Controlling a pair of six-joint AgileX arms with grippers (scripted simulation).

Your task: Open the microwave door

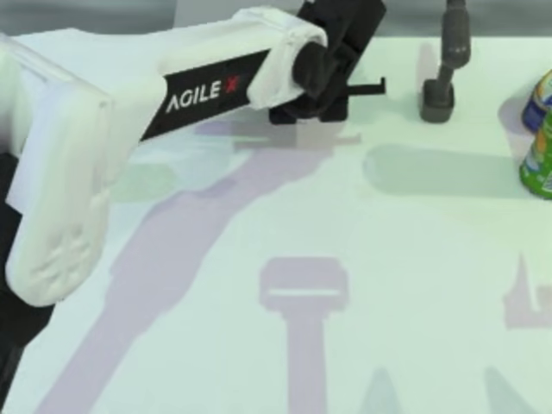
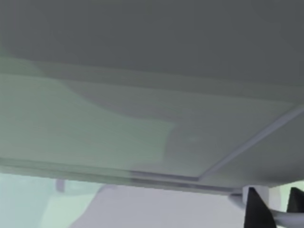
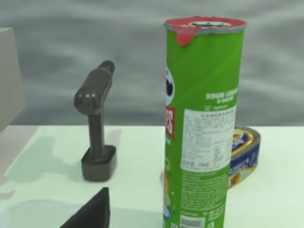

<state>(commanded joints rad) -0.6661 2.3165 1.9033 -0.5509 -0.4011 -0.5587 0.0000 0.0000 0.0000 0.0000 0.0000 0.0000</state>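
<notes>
- The microwave [image 2: 142,47] sits at the far edge of the table [image 1: 345,259], left of centre in the top view, almost wholly covered there by the left arm [image 1: 129,112].
- The microwave door [image 2: 156,128] fills the left wrist view as a flat grey panel with a paler frame line; the direction it faces and its long axis cannot be determined.
- The left tool [image 1: 332,90] is over the microwave position; a thin dark finger [image 1: 366,86] projects toward the right side of the table. Two dark fingertips [image 2: 259,209] stand apart at the panel edge, with a pale bar between them.
- A dark drill [image 1: 440,78] stands upright on its base, right of the microwave.
- A green chip can [image 3: 202,123] stands upright at the right edge, lid on, contents not visible. A flat blue round tin [image 3: 244,152] lies just behind it.
- Right tool: only a dark corner shows in its wrist view; cannot tell its state.
</notes>
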